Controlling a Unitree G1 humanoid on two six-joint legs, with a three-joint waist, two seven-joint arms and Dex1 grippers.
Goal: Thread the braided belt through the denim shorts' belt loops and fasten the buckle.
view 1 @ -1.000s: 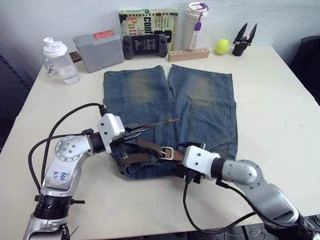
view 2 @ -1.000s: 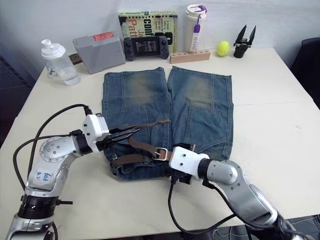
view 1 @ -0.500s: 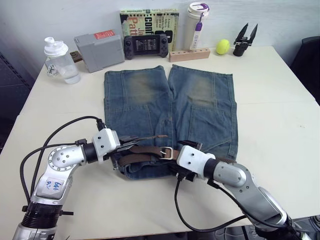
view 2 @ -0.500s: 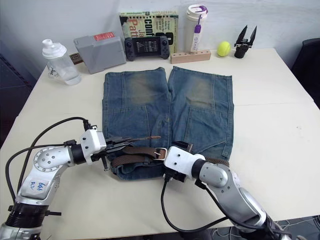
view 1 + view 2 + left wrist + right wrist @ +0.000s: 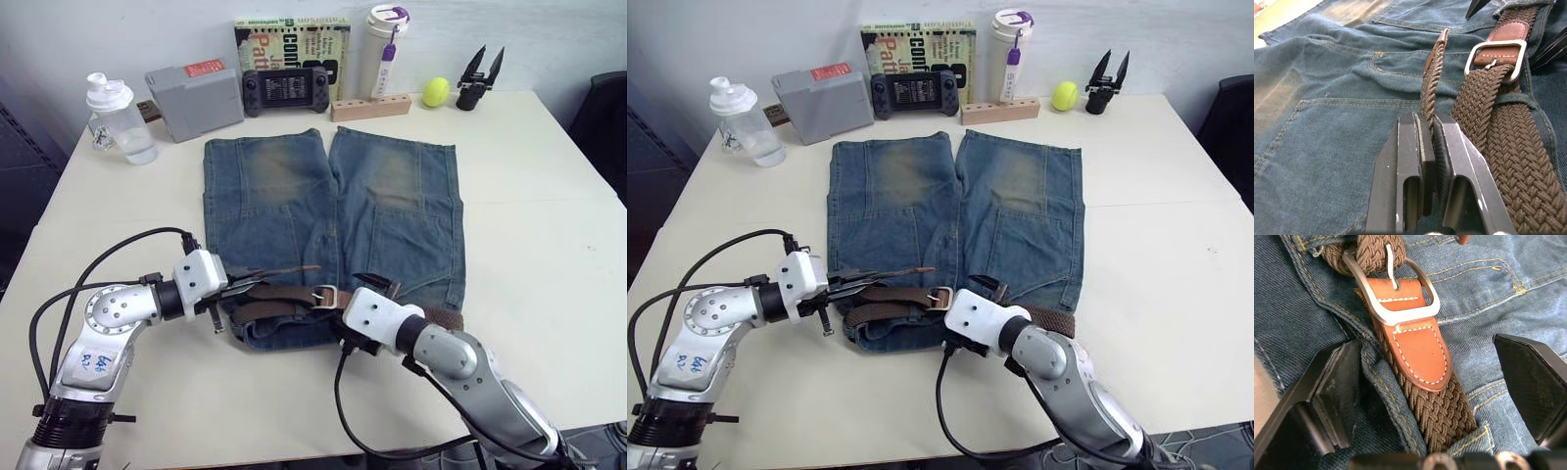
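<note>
Left wrist view shows the left gripper (image 5: pixel 1426 147) pinching the braided belt (image 5: pixel 1498 147); right wrist view shows the right gripper (image 5: pixel 1435 382) spread wide around the buckle (image 5: pixel 1393 296).

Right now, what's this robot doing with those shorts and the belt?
It is putting a braided belt on denim shorts spread on a table. The belt already runs along the waistband and passes through the buckle, with the prong lying across the weave. The left gripper is shut on the belt's free tail near its tan tip, holding it above the denim. The right gripper is open, one finger on each side of the belt beside the buckle.
</note>
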